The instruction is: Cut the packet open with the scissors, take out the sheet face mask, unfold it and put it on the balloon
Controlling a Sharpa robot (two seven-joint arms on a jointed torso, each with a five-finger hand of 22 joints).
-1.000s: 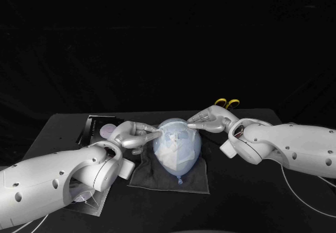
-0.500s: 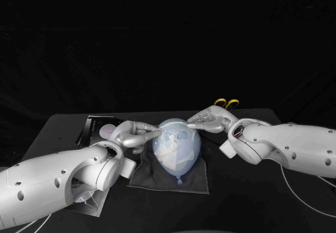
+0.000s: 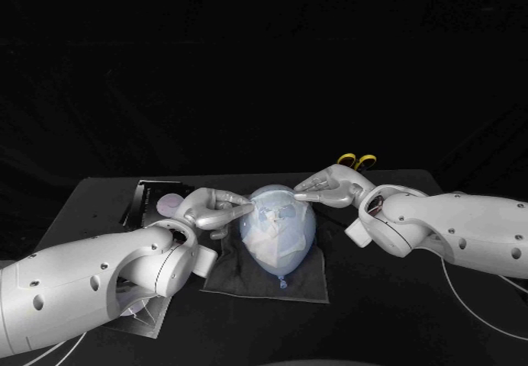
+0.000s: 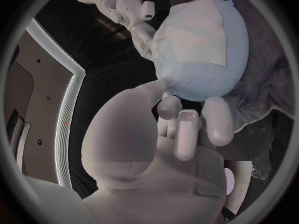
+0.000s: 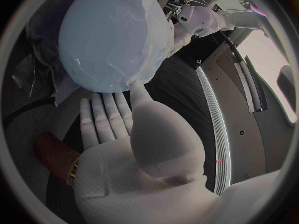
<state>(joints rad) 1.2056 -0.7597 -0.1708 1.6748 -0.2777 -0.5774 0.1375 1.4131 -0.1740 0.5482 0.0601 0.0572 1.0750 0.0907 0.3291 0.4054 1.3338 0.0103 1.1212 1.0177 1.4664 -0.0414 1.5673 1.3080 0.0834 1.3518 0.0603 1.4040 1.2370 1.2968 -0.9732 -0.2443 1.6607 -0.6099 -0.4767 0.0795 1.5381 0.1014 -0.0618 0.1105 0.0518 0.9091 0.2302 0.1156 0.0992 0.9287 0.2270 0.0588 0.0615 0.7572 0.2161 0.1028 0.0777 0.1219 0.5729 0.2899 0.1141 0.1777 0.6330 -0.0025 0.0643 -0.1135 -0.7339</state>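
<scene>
The pale blue balloon (image 3: 281, 232) lies on a dark cloth (image 3: 264, 280) in the middle of the table. A white sheet mask (image 3: 273, 227) is draped over it, also seen as the sheet mask (image 4: 199, 32) and the sheet mask (image 5: 152, 30). My left hand (image 3: 211, 209) is at the balloon's left side, its thumb and fingertips (image 4: 161, 88) pinching the mask's edge. My right hand (image 3: 328, 188) is at the far right end, its thumb (image 5: 136, 92) pressing the mask's edge against the balloon. The scissors (image 3: 355, 160), with yellow handles, lie behind the right hand.
The cut packet (image 3: 154, 198) lies on the table behind my left hand. A clear plastic liner (image 3: 137, 314) sits near the front left edge under my left arm. A thin white cable (image 3: 484, 313) runs along the table's right side.
My left hand has crept slightly toward the balloon's far end. The right hand, balloon and mask stay as they were.
</scene>
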